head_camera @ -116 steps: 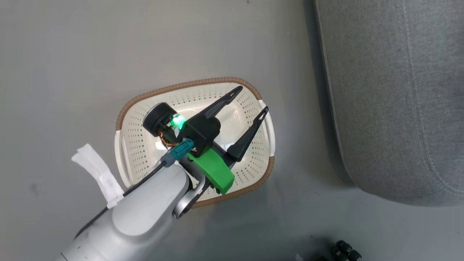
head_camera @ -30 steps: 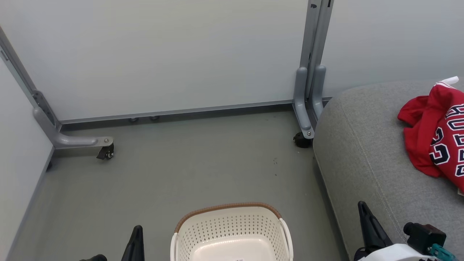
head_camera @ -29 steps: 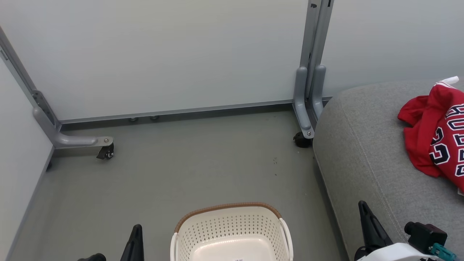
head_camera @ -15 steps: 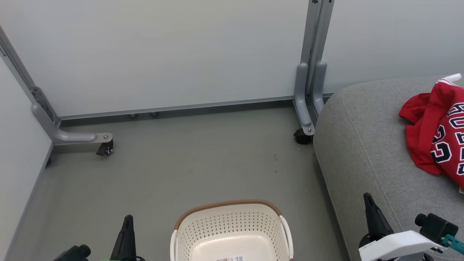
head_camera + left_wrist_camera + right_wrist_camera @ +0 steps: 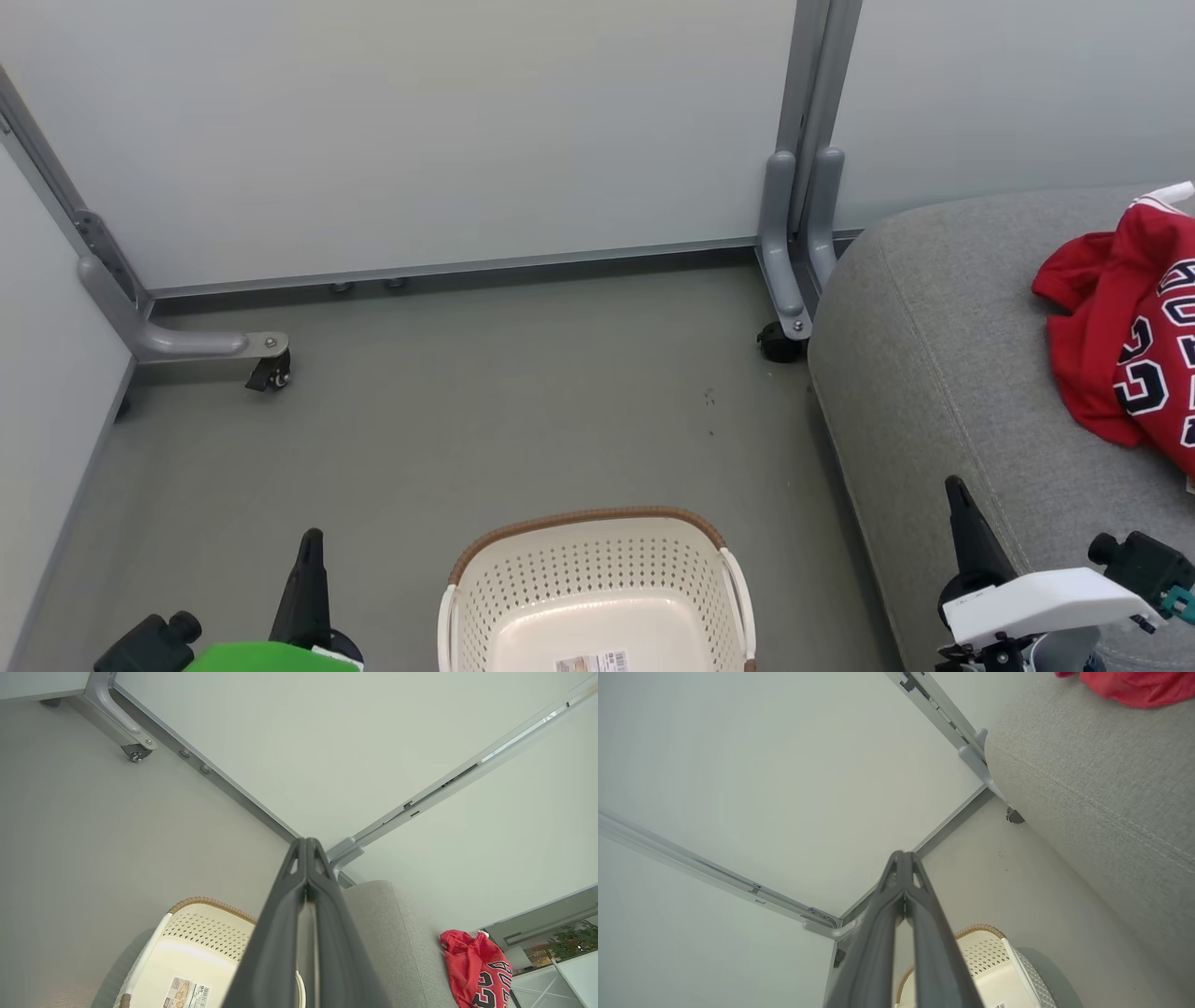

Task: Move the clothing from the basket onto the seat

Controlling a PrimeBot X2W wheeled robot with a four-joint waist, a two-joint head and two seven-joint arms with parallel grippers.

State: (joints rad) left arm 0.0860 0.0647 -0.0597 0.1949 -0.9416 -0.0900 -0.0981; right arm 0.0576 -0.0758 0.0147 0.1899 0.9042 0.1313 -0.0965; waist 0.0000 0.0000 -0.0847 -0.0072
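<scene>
The red jersey [image 5: 1125,345] lies crumpled on the grey seat [image 5: 934,373] at the right edge of the frame, well apart from the basket [image 5: 583,519] at bottom centre on the floor [image 5: 467,420]. The left gripper [image 5: 311,539], lower left, and right gripper [image 5: 954,487], lower right, each have fingers pressed together on nothing.

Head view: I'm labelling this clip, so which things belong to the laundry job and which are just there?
Job: red soft-fabric jersey with black-and-white numerals; cream perforated plastic basket with brown rim; large rounded grey fabric seat.
Just there: grey metal partition legs on castors; pale wall panels; grey floor.
</scene>
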